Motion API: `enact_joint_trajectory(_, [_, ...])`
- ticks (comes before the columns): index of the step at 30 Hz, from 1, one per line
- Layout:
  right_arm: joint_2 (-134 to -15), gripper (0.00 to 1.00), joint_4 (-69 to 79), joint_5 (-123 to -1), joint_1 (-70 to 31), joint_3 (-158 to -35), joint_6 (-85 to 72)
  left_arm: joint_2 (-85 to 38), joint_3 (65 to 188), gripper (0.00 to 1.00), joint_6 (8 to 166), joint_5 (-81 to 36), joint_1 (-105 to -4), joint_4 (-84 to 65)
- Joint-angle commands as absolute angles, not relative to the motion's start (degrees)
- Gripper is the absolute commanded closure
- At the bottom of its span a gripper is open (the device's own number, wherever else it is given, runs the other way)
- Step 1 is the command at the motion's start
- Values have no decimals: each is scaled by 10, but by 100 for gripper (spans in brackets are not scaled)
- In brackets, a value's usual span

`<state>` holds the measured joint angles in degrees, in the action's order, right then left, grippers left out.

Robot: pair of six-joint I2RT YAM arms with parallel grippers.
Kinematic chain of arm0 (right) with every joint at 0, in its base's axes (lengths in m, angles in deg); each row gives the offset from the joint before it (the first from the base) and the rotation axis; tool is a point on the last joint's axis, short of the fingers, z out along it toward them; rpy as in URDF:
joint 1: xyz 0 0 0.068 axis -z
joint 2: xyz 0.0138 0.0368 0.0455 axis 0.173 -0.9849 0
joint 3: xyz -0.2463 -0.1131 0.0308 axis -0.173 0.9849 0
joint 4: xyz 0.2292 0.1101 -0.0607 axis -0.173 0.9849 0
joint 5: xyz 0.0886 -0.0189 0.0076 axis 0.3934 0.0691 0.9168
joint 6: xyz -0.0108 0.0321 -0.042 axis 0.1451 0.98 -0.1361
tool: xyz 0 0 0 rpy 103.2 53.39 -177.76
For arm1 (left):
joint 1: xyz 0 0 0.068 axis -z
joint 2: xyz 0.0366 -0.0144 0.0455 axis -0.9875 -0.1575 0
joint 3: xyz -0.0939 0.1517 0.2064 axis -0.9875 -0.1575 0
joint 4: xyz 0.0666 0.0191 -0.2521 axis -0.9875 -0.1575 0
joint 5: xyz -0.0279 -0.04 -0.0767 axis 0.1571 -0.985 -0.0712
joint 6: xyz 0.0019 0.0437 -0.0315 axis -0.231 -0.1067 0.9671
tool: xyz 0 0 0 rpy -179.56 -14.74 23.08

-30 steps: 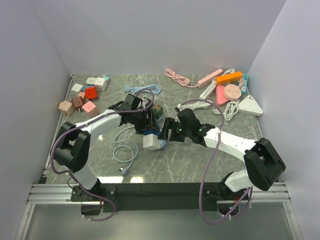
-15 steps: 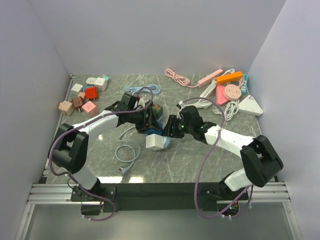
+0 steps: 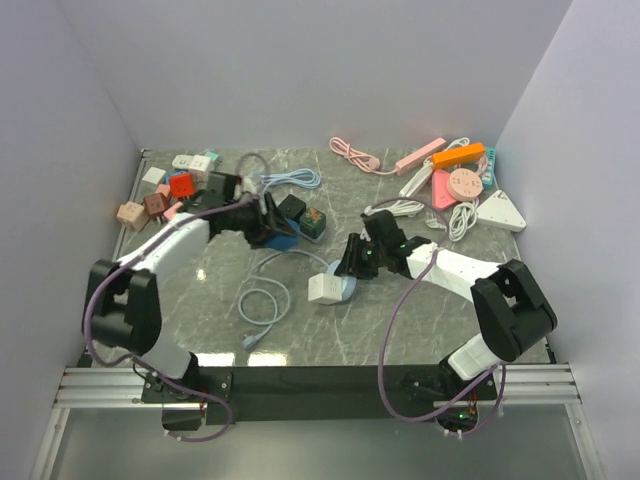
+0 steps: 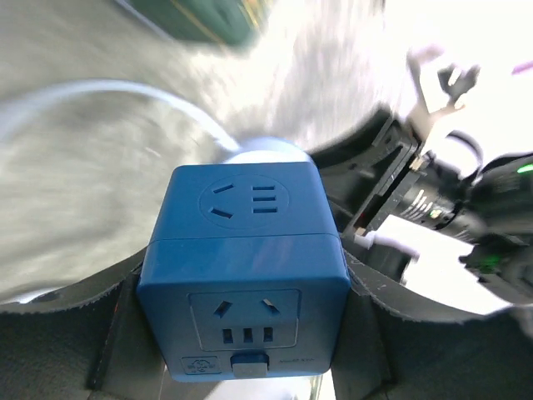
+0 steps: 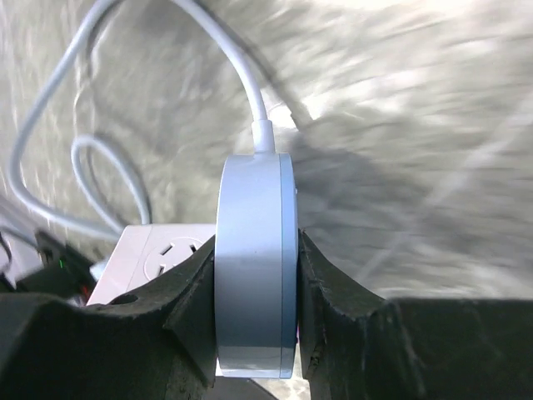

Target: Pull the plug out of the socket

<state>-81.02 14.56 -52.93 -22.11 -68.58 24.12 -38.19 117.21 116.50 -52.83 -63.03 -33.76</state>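
A blue cube socket [image 4: 241, 242] sits clamped between the pads of my left gripper [image 4: 243, 300]; from above, the left gripper [image 3: 268, 228] holds this blue cube [image 3: 284, 240] left of centre. My right gripper [image 5: 256, 283] is shut on a round light-blue socket base, seen edge-on with a white cord [image 5: 241, 75] leaving its top. A white cube socket [image 5: 158, 254] lies just left of the socket base. In the top view the right gripper [image 3: 352, 268] is at the socket base, which is beside the white cube [image 3: 323, 290]. Whether the white cube is seated in the socket base I cannot tell.
The socket base's cord loops on the table [image 3: 262, 300] in front of the left arm. A black cube and a dark green cube [image 3: 305, 220] sit behind the blue one. Several coloured cubes [image 3: 165, 195] lie back left. Power strips and cords [image 3: 455, 175] and a white triangular block [image 3: 500, 212] lie back right.
My left gripper has carried the blue cube back and left, away from the white cube. My right gripper has closed on the round socket base, and base and white cube have shifted slightly right.
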Motion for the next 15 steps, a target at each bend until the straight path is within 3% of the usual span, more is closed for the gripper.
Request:
enact_joint_trajectory(1, [-793,100,206,-591,-180,-672,228,-310,1194,100,1140,-506,-706,-361])
enact_joint_trajectory(5, [-783,100,219,-583,-172,-691,216,-314,1227,100,1088,-458,-795,-408])
enact_joint_trajectory(13, [-783,100,229,-541,-168,-711,213,-500,1422,100,1056,-323,-976,-447])
enact_joint_trajectory(15, [-783,100,222,-535,-169,-707,216,-567,1470,88,1077,-294,-1002,-445])
